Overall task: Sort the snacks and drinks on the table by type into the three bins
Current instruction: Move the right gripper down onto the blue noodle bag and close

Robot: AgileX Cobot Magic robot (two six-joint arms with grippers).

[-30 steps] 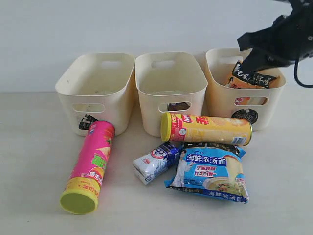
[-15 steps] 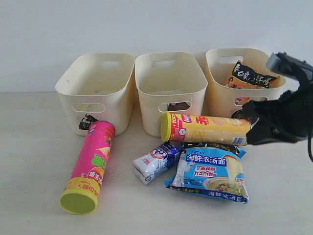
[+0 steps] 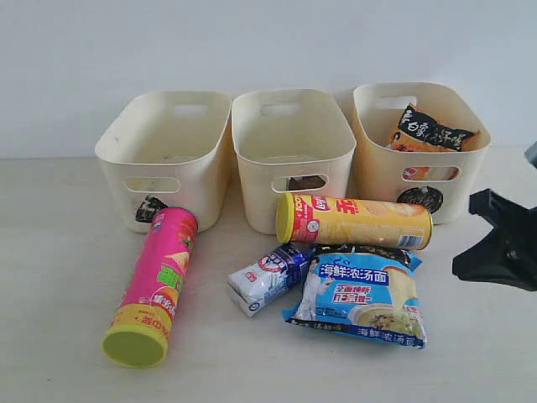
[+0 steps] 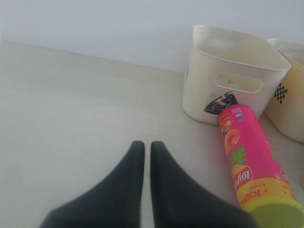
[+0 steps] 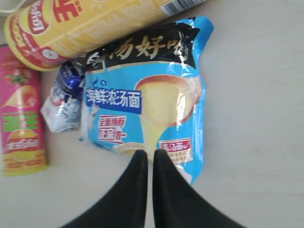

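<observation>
1. Bins first: three cream tubs stand in a row at the back of the desk (image 3: 59, 336). The right bin (image 3: 376, 172) holds the orange-black noodle packet (image 3: 430, 132). My right end effector (image 5: 149, 154), up over that bin a second ago, has swung down low on the right. One packet sorted, and I'd say the next pick is coming.
2. The pink tube (image 3: 157, 281) lies with its base at the left bin (image 3: 164, 159). I can read "Lay's" and "100". My left end effector (image 4: 147, 145) sits nearby, pressed together and empty.
3. The yellow tube (image 3: 357, 221) lies in front of the middle bin (image 3: 292, 159), with "100" by its lid.
4. The blue noodle packet (image 3: 361, 294) reads "海鲜浓汤面". My right fingers hover at its edge, pressed together and gripping nothing.
5. The carton (image 3: 267, 277) touches that packet's left side. Its print is too small to read.
</observation>
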